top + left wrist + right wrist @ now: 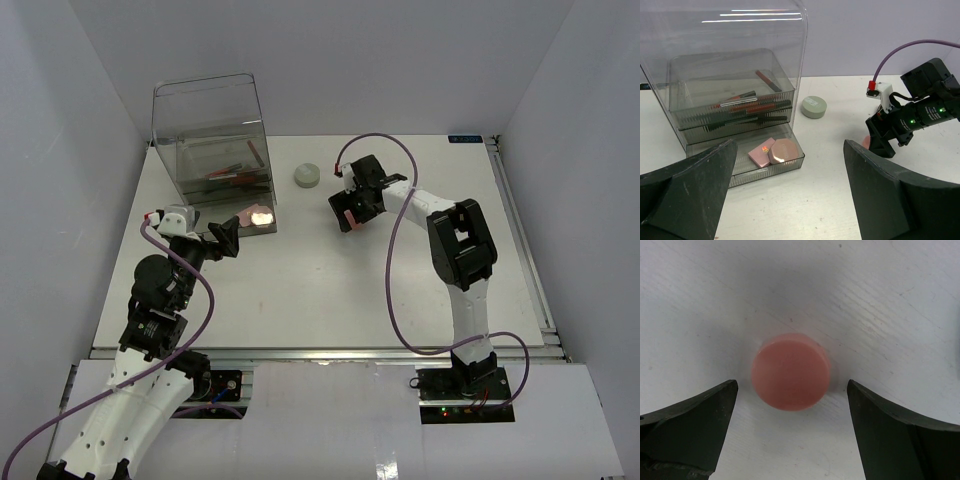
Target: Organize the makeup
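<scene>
Two claws are gaping wide, neither gripping anything. Just before the drawer box [205, 130], the left claw [228, 238] is hovering, facing its pulled-out bottom drawer [795, 162], where a pink square compact [761, 152] is lying. Right of the box, the right claw [791, 385] is straddling the pink disc [790, 378] on the desk [300, 300], fingers clear of it. Farther back, the grey round jar [307, 175] is sitting near the box's right side.

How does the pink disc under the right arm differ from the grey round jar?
The pink disc is rosy, the grey round jar pale grey-green. The disc lies between the right gripper's open fingers; the jar sits alone, nearer the clear drawer box. Both are low, round, and rest on the white table outside the drawers.
</scene>
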Robot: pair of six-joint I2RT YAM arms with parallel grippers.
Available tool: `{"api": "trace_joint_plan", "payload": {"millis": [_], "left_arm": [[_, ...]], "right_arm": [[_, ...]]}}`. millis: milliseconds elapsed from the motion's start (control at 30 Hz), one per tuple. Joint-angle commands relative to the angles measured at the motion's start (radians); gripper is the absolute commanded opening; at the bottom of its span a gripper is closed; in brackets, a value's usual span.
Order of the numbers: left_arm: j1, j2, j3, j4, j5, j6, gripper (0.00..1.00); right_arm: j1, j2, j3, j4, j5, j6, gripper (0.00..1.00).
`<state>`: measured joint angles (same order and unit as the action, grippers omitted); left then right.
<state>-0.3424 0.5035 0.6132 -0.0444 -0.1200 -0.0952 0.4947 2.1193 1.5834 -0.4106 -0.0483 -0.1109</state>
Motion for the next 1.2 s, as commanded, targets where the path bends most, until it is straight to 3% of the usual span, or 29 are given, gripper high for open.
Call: {"api": "trace_joint_plan", "payload": {"millis": [0, 333, 600, 633, 833, 967, 1167], "left_arm": [[0.005, 0.004, -0.002, 0.003, 0.013, -0.007, 0.98], [0.005, -0.002, -0.001, 0.003, 0.011, -0.006, 0.98], [0.005, -0.005, -0.001, 0.003, 0.014, -0.006, 0.98], [0.005, -0.007, -0.001, 0.002, 0.015, -0.007, 0.98], [0.005, -0.010, -0.001, 0.003, 0.020, -0.006, 0.98], [0.006, -0.019, -0.003, 0.000, 0.009, -0.003, 0.98], [0.007, -0.061, -0.012, 0.003, -0.020, 0.009, 0.98]], "right_arm": [[-0.015, 0.040, 0.061, -0.014, -0.003, 0.016, 0.94], [-0.016, 0.076, 0.106, -0.011, -0.016, -0.015, 0.74], [0.004, 0.054, 0.084, -0.011, -0.050, -0.117, 0.23], [0.016, 0.043, 0.080, -0.012, -0.056, -0.143, 0.20], [0.179, -0.053, 0.083, -0.016, -0.218, -0.356, 0.16], [0.307, -0.036, 0.183, -0.007, -0.214, -0.423, 0.13], [0.408, 0.186, 0.638, 0.006, -0.221, -0.293, 0.13]]}}
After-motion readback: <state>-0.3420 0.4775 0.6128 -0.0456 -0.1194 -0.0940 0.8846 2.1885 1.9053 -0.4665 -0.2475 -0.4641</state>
